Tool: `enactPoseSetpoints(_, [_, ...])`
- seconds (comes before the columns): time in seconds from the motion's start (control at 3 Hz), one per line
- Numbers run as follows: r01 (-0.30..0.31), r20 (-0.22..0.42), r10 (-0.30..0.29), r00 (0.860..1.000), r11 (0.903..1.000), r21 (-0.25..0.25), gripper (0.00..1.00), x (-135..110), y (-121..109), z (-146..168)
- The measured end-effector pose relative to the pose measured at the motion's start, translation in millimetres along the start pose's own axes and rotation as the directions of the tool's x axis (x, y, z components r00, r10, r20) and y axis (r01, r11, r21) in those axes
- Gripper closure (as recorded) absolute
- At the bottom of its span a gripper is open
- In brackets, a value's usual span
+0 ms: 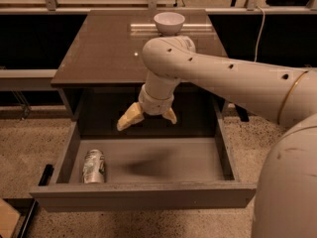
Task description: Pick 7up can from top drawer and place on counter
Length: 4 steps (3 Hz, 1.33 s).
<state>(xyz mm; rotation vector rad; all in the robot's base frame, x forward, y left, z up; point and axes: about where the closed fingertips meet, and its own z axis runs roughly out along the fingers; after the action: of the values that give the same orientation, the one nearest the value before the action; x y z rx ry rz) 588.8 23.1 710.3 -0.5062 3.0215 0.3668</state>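
Gripper [148,119] hanging over rear of top drawer [143,194], fingers spread, wrist blocking dark cabinet recess behind. Arm [233,78] covering right front part of counter [99,48], running off right edge. Arm elbow hiding foot of white bowl [169,21]. Markings on 7up can [93,165] blurring, unreadable. Robot body [290,192] getting cropped at bottom right.
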Motion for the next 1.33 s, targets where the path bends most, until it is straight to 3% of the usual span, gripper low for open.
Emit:
enactPoseSetpoints(0.67, [0.073, -0.003, -0.073, 0.997, 0.9948, -0.071, 0.0, 0, 51, 14])
enactPoseSetpoints(1.0, [0.072, -0.015, -0.074, 0.997, 0.994, -0.082, 0.0, -6, 88, 32])
enactPoseSetpoints(1.33, [0.038, -0.019, -0.039, 0.999, 0.9958, -0.084, 0.0, -13, 108, 48])
